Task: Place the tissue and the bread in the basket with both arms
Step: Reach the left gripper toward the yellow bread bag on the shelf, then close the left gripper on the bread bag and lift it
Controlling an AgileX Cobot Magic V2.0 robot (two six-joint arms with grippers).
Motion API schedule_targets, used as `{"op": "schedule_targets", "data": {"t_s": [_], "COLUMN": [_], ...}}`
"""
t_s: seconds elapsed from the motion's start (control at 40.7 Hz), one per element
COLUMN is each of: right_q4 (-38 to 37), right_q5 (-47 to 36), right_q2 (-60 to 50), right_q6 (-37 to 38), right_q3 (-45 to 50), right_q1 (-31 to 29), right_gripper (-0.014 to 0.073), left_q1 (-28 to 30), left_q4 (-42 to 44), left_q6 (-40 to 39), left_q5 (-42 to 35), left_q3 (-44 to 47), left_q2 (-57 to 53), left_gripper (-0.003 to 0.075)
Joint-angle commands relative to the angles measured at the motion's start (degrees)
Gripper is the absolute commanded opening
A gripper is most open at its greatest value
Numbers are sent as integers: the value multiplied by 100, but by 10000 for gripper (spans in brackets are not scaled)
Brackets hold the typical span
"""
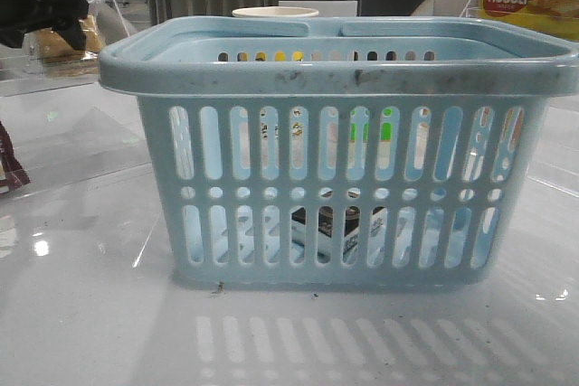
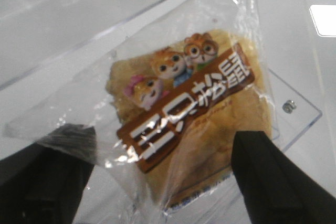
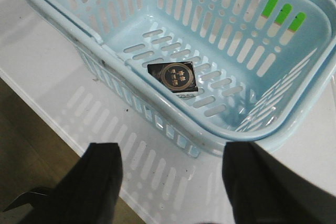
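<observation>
- Bread [image 2: 191, 124] is seen in the left wrist view lying flat in its clear wrap on the bench [image 2: 47, 40], directly between the two fingers of the left gripper [image 2: 163, 177]; it has not yet been put in the basket.
- The left jaws are spread wide, one finger on each side of the slice; one finger overlaps the loose edge of the wrap, and no grip appears to be closed yet.
- The dark printed strip is laid diagonally across the slice, and the long axis of the slice is judged to run roughly across the gap between the jaws, so a closing would bear on its two ends.
- Tissue [image 3: 176, 76] is shown in the right wrist view already lying flat on the slotted floor of the basket [image 3: 173, 114], near the middle.
- The right gripper [image 3: 170, 182] is held above the bench outside the near rim of the basket, with its jaws wide and nothing between them.
- The left arm is judged to be the nearer one to the bread, and by a wide margin; in the front view it is placed up at the far left, well apart from the basket.
- The coming move is judged to be a closing on the bread, then a carry over the rim.
</observation>
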Motion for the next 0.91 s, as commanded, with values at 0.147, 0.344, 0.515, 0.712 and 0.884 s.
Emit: {"op": "schedule_targets", "data": {"t_s": [0.147,0.344,0.515,0.712,0.884], "right_q4": [33,33,33,33,33], "right_q5": [-403,-403,-403,-403,-403], "right_q2": [-27,-27,-27,-27,-27], "right_q6": [15,15,15,15,15], "right_q3": [-142,-142,-142,-142,-142], "right_q1": [-17,-17,-17,-17,-17], "right_gripper": [521,521,521,521,521], "left_q1": [-26,-26,-26,-26,-26], "left_q4": [-119,-119,-119,-119,-119], "left_q6": [-21,-21,-21,-21,-21], "left_q5": [-627,-543,-578,-604,-604], "left_q3": [-259,-259,-259,-259,-259], "left_q2": [-280,-280,-280,-280,-280], "left_gripper": [580,497,358,252,190]}}
